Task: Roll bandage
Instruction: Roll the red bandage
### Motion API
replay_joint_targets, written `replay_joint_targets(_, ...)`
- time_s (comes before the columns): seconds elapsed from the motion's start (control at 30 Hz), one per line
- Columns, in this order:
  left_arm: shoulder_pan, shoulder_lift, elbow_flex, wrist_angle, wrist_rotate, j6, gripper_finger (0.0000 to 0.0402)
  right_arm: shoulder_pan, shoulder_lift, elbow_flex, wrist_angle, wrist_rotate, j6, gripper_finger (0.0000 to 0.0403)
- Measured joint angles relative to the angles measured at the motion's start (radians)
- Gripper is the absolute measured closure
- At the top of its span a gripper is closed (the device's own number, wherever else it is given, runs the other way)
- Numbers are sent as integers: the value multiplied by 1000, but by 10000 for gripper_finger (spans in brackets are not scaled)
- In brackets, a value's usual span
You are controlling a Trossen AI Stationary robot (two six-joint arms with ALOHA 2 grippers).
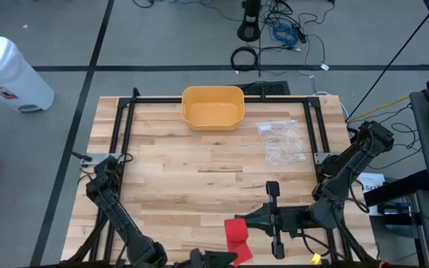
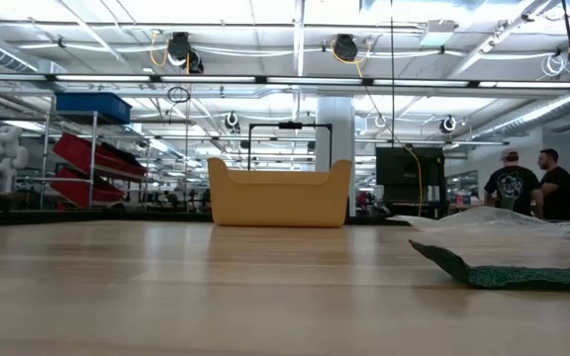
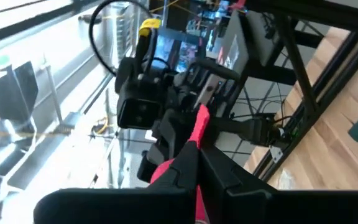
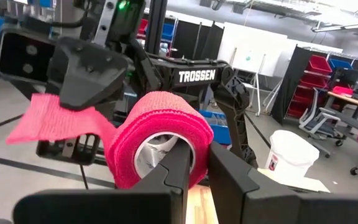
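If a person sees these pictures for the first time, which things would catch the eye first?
Probably the red bandage roll, held up by the right claw at the table's near edge, with its loose end pinched in the left claw. Next, the yellow tub at the far edge, and a clear plastic bag to its right.

Both dark arms fold low over the near edge of the tabletop, their hands meeting close together just right of the middle of that edge. The left hand point(image 1: 229, 258) reaches in from the left with its fingers point(image 3: 188, 165) pressed shut on the loose end of a red bandage point(image 4: 160, 137). The right hand point(image 1: 246, 223) points leftward from the right arm, its fingers point(image 4: 179, 171) clamped narrowly on the bandage's rolled part.
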Motion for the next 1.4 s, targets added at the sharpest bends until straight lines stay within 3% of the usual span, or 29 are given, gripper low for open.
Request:
replay_joint_targets(0.3,11,0,0,61,-16,-27,395,-4,0,0,-48,-7,16,362)
replay_joint_targets(0.53,26,0,0,60,-22,-19,395,-4,0,0,-48,-96,76,362)
replay_joint_targets(1.4,15,0,0,56,-68,-71,395,-4,-1,0,-91,-107,109,362)
